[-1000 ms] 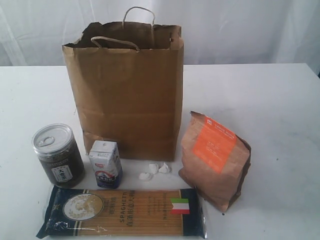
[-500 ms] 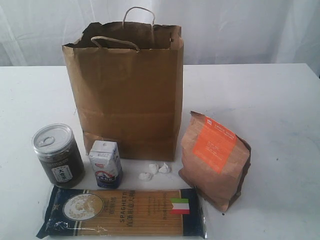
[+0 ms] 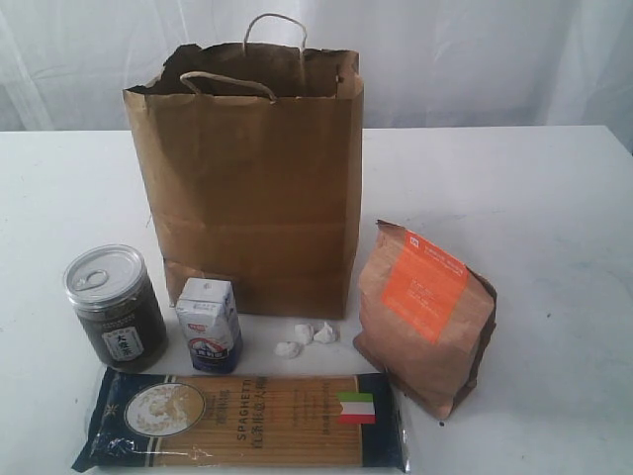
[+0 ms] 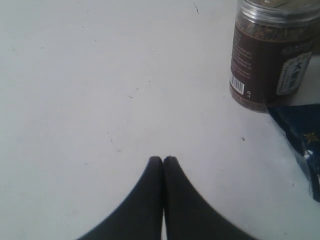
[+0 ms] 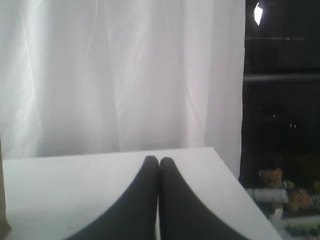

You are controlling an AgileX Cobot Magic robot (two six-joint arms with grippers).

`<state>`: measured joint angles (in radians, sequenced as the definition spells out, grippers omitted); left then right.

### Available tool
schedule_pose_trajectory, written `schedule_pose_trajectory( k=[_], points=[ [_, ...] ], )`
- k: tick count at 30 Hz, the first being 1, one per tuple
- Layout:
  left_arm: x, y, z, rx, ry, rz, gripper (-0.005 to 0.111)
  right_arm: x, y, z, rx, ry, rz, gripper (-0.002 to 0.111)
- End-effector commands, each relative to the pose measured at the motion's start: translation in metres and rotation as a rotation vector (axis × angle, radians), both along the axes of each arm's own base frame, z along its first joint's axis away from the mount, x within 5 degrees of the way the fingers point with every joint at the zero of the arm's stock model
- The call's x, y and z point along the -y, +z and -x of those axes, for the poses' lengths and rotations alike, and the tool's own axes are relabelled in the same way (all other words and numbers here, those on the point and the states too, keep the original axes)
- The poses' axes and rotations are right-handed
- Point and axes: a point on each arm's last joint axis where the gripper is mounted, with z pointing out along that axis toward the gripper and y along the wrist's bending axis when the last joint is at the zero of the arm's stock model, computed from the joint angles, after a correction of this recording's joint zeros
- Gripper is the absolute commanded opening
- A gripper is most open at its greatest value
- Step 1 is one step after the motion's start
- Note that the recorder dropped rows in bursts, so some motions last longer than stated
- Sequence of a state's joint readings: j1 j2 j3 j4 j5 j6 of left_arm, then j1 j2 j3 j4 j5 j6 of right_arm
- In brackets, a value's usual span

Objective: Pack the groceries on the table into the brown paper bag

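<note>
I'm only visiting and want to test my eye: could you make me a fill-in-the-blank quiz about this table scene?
1. The brown paper bag stands upright with its top ____.
2. The label on the brown pouch is coloured ____.
3. The spaghetti pack lies ____ on the table.
4. The left gripper and the right gripper are shut and hold ____.
Missing words: open; orange; flat; nothing.

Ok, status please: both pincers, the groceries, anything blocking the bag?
Left pincer shut, empty, above table near dark jar. Right pincer shut, empty, facing curtain. Jar, carton, spaghetti pack, pouch all outside paper bag. Small white lumps lie before bag.
</note>
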<state>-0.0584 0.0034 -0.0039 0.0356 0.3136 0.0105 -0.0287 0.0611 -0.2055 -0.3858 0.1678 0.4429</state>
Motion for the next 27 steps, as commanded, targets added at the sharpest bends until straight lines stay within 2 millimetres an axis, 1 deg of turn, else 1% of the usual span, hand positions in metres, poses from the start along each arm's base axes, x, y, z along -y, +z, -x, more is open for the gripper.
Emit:
schedule_pose_trajectory(
  k=[1,4,8,9,10,12,14,15,17,19,27],
  points=[
    [-0.001,-0.002,0.001,-0.005,-0.054,-0.133,0.0,0.005,-0.034,-0.007,-0.21,-0.054,-0.029,0.0],
    [-0.002,-0.002,0.0,0.001,-0.058,-0.157,0.0,0.008,-0.05,-0.006,-0.325,-0.092,-0.034,0.0],
    [-0.007,0.0,-0.001,0.027,-0.051,-0.272,0.0,0.008,-0.056,-0.007,-0.332,-0.088,-0.031,0.0],
    [-0.006,0.001,-0.001,0.039,-0.049,-0.271,0.0,0.008,-0.057,-0.007,-0.333,-0.087,-0.027,0.0],
    [-0.005,0.004,-0.003,0.075,-0.036,-0.204,0.0,0.007,-0.058,-0.007,-0.329,-0.083,-0.026,0.0],
    [0.002,0.014,-0.005,0.165,0.021,0.123,0.0,0.006,-0.059,-0.008,-0.31,-0.07,-0.023,0.0],
    [0.005,0.026,-0.007,0.248,0.093,0.517,0.0,0.005,-0.062,-0.009,-0.295,-0.057,-0.02,0.0],
    [0.005,0.029,-0.008,0.269,0.12,0.654,0.0,0.005,-0.063,-0.01,-0.29,-0.052,-0.022,0.0],
    [0.004,0.036,-0.008,0.321,0.151,0.8,0.0,0.004,-0.064,-0.01,-0.283,-0.046,-0.021,0.0],
    [0.002,0.038,-0.009,0.349,0.159,0.828,0.0,0.004,-0.064,-0.01,-0.277,-0.044,-0.02,0.0],
    [0.0,0.042,-0.009,0.399,0.164,0.833,0.0,0.004,-0.063,-0.011,-0.268,-0.04,-0.022,0.0]
  ],
)
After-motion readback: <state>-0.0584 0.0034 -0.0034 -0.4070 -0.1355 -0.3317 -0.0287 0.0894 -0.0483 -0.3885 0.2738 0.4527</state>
